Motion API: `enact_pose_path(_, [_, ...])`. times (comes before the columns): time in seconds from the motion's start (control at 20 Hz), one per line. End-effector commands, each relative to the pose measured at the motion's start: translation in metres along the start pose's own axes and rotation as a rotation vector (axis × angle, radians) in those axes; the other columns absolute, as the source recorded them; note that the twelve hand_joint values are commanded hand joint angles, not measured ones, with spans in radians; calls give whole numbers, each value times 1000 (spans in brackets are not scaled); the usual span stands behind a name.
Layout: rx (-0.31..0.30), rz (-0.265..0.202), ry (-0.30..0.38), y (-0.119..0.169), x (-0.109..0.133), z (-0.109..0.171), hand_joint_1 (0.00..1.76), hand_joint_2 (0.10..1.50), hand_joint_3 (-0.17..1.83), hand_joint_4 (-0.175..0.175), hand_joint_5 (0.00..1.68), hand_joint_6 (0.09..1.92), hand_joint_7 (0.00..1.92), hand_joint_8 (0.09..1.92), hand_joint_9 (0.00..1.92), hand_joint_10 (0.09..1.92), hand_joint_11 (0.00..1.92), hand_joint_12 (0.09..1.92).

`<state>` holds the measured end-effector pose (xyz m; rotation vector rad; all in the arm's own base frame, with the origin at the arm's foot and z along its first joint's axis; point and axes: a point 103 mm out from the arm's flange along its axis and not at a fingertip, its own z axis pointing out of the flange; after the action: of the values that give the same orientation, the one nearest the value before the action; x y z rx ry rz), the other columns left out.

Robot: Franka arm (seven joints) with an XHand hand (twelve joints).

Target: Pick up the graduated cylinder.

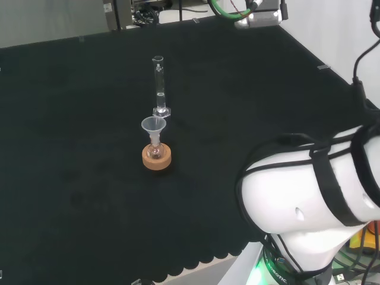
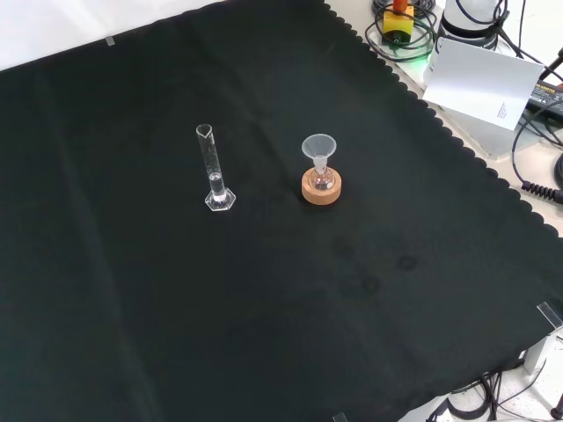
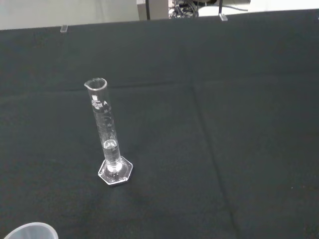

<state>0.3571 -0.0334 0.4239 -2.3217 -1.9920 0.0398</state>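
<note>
Funnel rim [image 3: 27, 232] closest, graduated cylinder [image 3: 108, 139] beyond it.
Clear, slim, upright on its hexagonal foot on the black tabletop [image 2: 264, 308]; fingers' state cannot be told.

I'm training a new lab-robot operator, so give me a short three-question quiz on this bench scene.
1. True or false: the graduated cylinder lies on its side on the black cloth.
2. Multiple choice: what sits in the neck of the small flask? A) a stopper B) a funnel C) nothing
3. Fill in: the flask rests on a ____ ring.

Key:
1. False; it stands upright on its hexagonal base.
2. B
3. cork
</note>
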Motion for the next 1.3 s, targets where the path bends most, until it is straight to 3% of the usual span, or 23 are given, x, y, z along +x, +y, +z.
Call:
enact_pose_path(0.05, [13,-19,80,70,-27,37,147,1367,3,-22,261,87,28,504,472,87,92,1364])
enact_pose_path(0.3, [1,-49,136,117,-38,57,199,1339,-10,-21,265,87,36,506,476,87,96,1364])
enact_pose_path(0.55, [-10,-80,159,145,-38,79,272,1299,-30,-23,260,87,42,508,484,87,101,1363])
enact_pose_path(1.15, [46,-164,232,164,-17,147,449,1219,-78,-24,260,87,119,548,555,93,139,1365])
enact_pose_path(1.3, [29,-203,269,166,-14,163,501,1201,-92,-25,267,87,139,561,552,106,146,1365])
